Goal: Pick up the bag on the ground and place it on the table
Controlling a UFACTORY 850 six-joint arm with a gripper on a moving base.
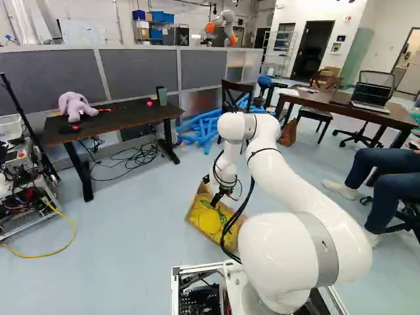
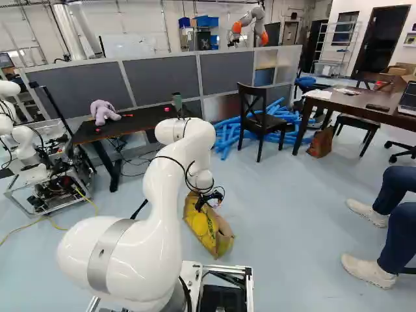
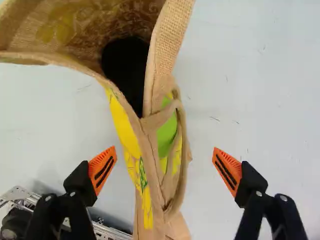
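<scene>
Fingers (image 3: 104, 171) are spread wide around the folded side (image 3: 176, 167) of the bag (image 2: 201, 224) on the near floor (image 2: 292, 214), no contact I can see. If they pinch just that floppy edge, I'd bet it slips or sags mid-lift, and a low-hanging bottom could snag the far left table (image 1: 125, 123).

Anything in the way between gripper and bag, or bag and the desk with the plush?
Nothing visible stands between the open gripper and the bag, nor between bag and desk; loose cables lie under the desk.
</scene>
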